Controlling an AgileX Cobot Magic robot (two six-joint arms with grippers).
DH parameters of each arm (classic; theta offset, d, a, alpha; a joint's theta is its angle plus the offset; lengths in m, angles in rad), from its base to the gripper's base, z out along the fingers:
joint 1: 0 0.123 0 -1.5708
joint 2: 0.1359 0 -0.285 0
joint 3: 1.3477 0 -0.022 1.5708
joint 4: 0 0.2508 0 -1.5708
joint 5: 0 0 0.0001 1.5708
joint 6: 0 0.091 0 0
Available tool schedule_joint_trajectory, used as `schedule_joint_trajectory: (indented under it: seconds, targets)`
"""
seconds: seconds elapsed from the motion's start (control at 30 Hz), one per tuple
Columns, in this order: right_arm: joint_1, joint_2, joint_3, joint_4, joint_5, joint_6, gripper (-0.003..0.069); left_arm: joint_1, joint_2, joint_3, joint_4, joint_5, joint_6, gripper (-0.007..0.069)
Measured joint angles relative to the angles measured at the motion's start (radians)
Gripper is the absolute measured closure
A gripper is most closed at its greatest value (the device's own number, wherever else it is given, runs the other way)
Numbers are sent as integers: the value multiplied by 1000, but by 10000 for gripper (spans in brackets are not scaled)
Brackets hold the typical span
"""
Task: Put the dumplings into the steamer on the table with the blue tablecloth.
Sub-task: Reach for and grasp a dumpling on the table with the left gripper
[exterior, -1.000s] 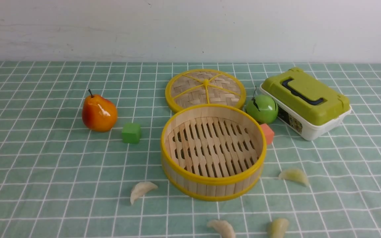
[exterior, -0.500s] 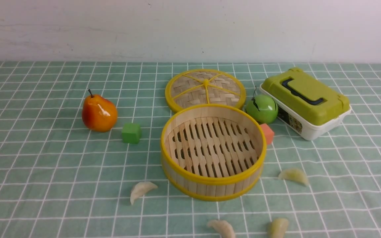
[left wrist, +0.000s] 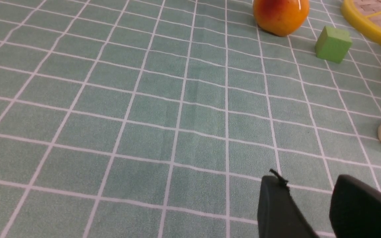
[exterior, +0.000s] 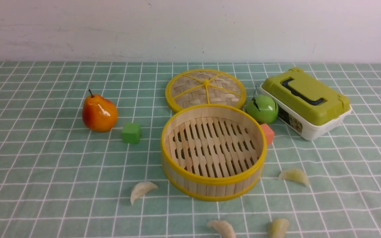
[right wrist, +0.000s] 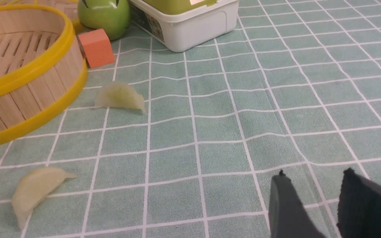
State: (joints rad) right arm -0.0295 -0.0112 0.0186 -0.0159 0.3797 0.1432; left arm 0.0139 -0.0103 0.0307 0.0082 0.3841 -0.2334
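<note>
left hand [left wrist: 308, 180]: released, above tablecloth [left wrist: 144, 115] | right hand [right wrist: 314, 174]: released, above tablecloth | dumplings [exterior: 142, 190]: four lying on tabletop [exterior: 45, 165], near steamer [exterior: 210, 185], outside it | woven lid [exterior: 205, 87]: flat behind steamer

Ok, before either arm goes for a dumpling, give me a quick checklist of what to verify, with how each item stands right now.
1. The steamer is uncovered: ok; its woven lid lies flat behind it.
2. The steamer floor is free: ok; nothing lies on the slats.
3. All four dumplings are in view on the tablecloth, outside the steamer: ok.
4. The left gripper is open and empty: ok.
5. The right gripper is open and empty: ok; two dumplings show ahead of it.
6. The orange cube touches the steamer's wall: cannot tell.
</note>
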Motion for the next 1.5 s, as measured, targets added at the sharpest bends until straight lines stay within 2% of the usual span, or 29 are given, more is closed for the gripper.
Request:
schedule_joint_trajectory:
  seconds: [0.3,0.4,0.43,0.47,0.5,0.53,0.63,0.67,0.77,0.9,0.93,0.97,1.0,1.03,1.1,1.17,1.2,1.23,1.3,1.43,1.5]
  targets:
    - [0,0,0,49,-2,0,419,0,0,0,0,-1,-2,387]
    - [0,0,0,135,-2,1,419,0,0,0,-88,-26,-62,387]
    - [0,0,0,217,-1,13,419,0,0,0,-213,-51,-145,387]
    - [0,0,0,230,0,19,419,0,0,0,-256,-58,-174,387]
    - [0,0,0,388,10,57,419,0,0,0,-459,-87,-307,387]
    - [0,0,0,423,16,73,419,0,0,0,-524,-95,-349,387]
    - [0,0,7,719,38,159,419,0,0,0,-778,-131,-488,387]
    - [0,0,7,735,38,163,419,0,0,0,-787,-133,-492,387]
    - [0,0,8,918,42,183,419,0,0,0,-899,-145,-523,387]
    - [0,0,8,965,20,177,419,0,0,0,-980,-148,-513,387]
    - [0,0,8,986,4,175,419,0,0,-14,-988,-144,-441,387]
    - [0,0,8,986,4,175,419,0,0,-18,-988,-144,-441,387]
    - [0,0,8,1008,-1,152,419,0,0,-51,-987,-141,-332,387]
    - [0,0,3,1012,-2,126,419,0,0,-78,-981,-137,-282,387]
    - [0,0,-32,1014,-2,3,419,0,0,-162,-949,-102,-103,387]
    - [0,8,-114,1017,-5,-187,421,0,30,-274,-869,-2,90,401]
    - [0,10,-122,1019,-5,-201,421,0,36,-285,-860,-2,90,404]
    - [0,59,-205,1022,-8,-318,443,0,136,-401,-752,140,211,451]
    - [0,121,-277,1022,1,-404,478,0,217,-473,-679,254,269,497]
    - [0,349,-472,995,119,-646,617,0,506,-705,-465,537,322,633]
    - [4,461,-573,949,208,-763,671,-2,651,-796,-382,646,327,638]
